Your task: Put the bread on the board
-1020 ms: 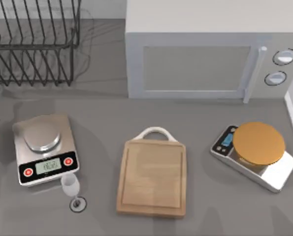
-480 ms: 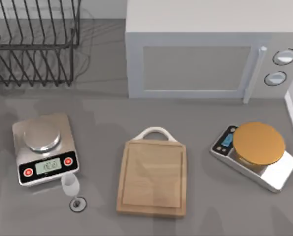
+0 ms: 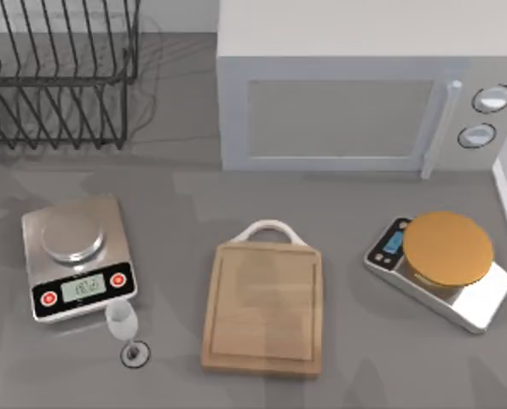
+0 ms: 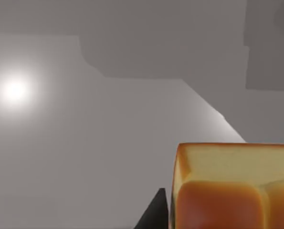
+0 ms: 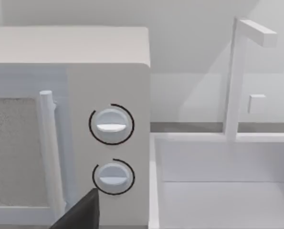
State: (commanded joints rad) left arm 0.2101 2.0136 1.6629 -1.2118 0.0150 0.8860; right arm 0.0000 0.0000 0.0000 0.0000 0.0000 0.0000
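Item: bread (image 4: pixel 232 188), light, soft, crushable, apparently gripped crust-side in my left pincer (image 4: pixel 166 215); board (image 3: pixel 263 308) bare.

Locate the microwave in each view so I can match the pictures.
Top view: microwave at the back, right of centre, behind the board.
Right wrist view: microwave seen close from the front, at its handle end.
Left wrist view: the bread close up against plain grey.
Shared landmark: the two dials beside the handle.
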